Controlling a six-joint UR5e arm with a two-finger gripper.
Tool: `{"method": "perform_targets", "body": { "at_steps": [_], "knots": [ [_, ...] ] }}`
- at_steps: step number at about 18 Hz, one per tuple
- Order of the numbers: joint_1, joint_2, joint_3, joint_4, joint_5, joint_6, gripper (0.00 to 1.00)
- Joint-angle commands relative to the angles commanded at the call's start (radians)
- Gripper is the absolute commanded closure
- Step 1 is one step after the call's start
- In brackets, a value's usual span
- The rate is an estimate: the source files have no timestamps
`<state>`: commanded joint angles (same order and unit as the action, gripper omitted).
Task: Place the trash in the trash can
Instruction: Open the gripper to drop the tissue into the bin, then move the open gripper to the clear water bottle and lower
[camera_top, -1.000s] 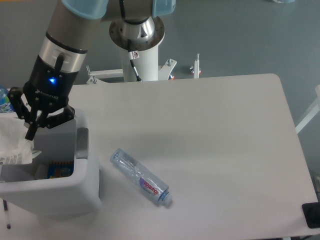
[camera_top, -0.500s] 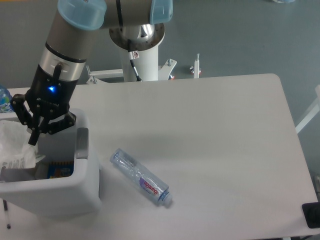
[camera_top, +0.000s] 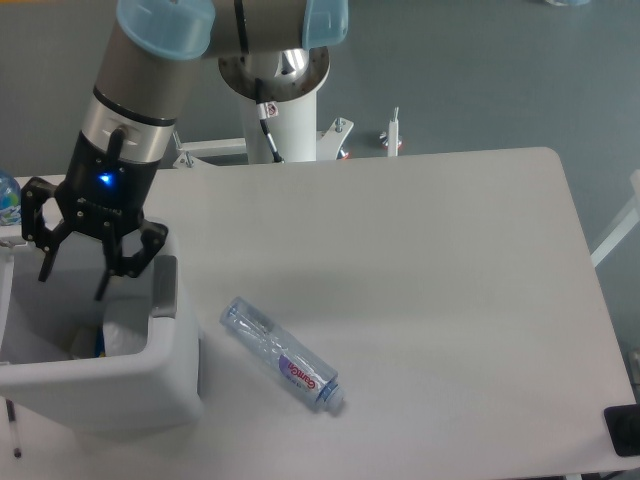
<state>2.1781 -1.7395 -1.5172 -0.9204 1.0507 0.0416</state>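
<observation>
The trash can (camera_top: 110, 385), a white boxy bin with a grey panel (camera_top: 163, 287) on its right rim, stands at the table's front left. My gripper (camera_top: 72, 282) hangs open and empty over the bin's opening. The crumpled white wrapper (camera_top: 125, 338) lies inside the bin, partly hidden by the front wall. The clear crushed bottle with the pink-and-white label (camera_top: 284, 355) lies on its side on the table, just right of the bin and apart from it.
A blue-labelled bottle (camera_top: 7, 197) shows at the far left edge behind the bin. The robot's white base column (camera_top: 276, 90) stands behind the table. A black object (camera_top: 622, 430) sits at the front right corner.
My gripper opened and let go of the wrapper, which dropped from the bin's left rim into the bin. The bottle has not moved.
</observation>
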Motion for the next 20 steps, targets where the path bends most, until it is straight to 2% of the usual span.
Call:
{"method": "perform_targets", "body": {
  "at_steps": [5,10,12,16,20],
  "knots": [
    [0.095,-0.018,0.037,-0.003,0.034,-0.167,0.00],
    [0.190,-0.040,0.038,-0.011,0.060,-0.189,0.00],
    [0.210,-0.061,0.040,-0.020,0.061,-0.183,0.00],
    [0.229,-0.116,0.031,-0.100,0.069,-0.174,0.00],
    [0.232,-0.176,0.029,-0.115,0.116,-0.174,0.00]
  ]
}}
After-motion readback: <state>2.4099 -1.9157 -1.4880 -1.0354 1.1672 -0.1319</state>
